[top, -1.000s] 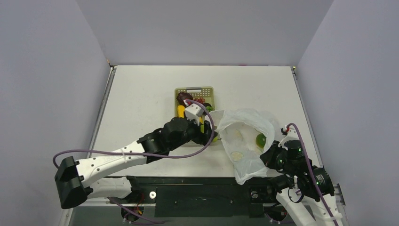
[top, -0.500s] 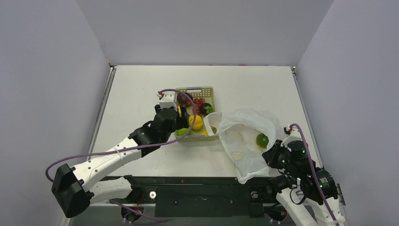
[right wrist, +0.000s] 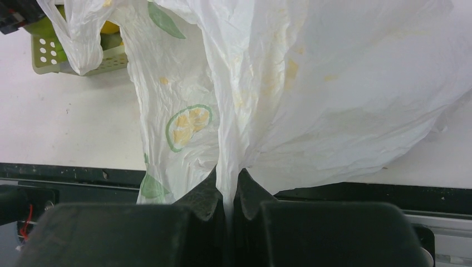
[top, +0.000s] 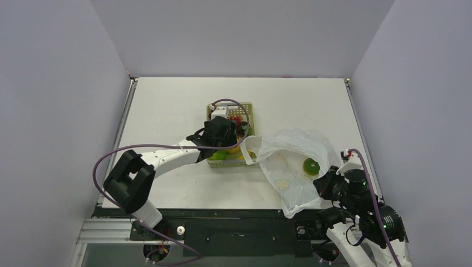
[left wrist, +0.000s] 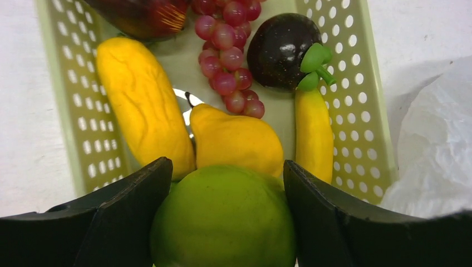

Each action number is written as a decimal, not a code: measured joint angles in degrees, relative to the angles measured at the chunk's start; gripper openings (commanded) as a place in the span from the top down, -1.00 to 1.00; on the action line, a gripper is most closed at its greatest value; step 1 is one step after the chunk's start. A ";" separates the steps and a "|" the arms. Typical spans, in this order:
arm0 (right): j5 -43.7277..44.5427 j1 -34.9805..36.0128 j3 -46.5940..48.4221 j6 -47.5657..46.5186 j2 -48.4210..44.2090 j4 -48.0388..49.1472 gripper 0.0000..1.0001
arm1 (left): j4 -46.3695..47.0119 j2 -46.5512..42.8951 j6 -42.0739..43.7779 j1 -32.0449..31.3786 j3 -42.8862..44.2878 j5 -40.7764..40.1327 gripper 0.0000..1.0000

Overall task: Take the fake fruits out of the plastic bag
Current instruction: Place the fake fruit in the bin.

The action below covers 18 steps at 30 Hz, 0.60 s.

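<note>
White bench (top: 167, 111) carries a yellow-green slotted basket (left wrist: 356, 83). Over the basket's near end the left end effector (left wrist: 225, 175) pinches a round green fake fruit (left wrist: 222, 228) between wide-set fingers (left wrist: 128, 211). Just right of the basket lies the plastic bag (right wrist: 334, 83), its film nipped by the pressed-together right end effector (right wrist: 227, 192); another green fruit (top: 310, 165) shows inside it. Best to lower the held fruit against the yellow pear (left wrist: 236, 139) before spreading, so it cannot roll over the rim.

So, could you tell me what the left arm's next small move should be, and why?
Probably open the left pincer: it clasps the glossy green round plastic fruit at the near end of the yellow-green slotted plastic basket, already outside the white plastic bag.
</note>
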 measured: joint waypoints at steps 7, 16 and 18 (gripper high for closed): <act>0.07 0.00 0.31 0.00 -0.24 -0.37 1.00 | 3.37 6.03 -2.71 -0.66 1.55 3.08 0.37; 0.02 0.00 1.07 -0.26 -0.22 -0.46 1.00 | 5.03 6.03 -3.74 -1.79 1.55 3.43 -0.87; -0.22 0.00 1.14 -0.24 -0.22 -0.44 1.00 | 4.90 5.75 -3.63 -1.79 1.53 3.15 -0.94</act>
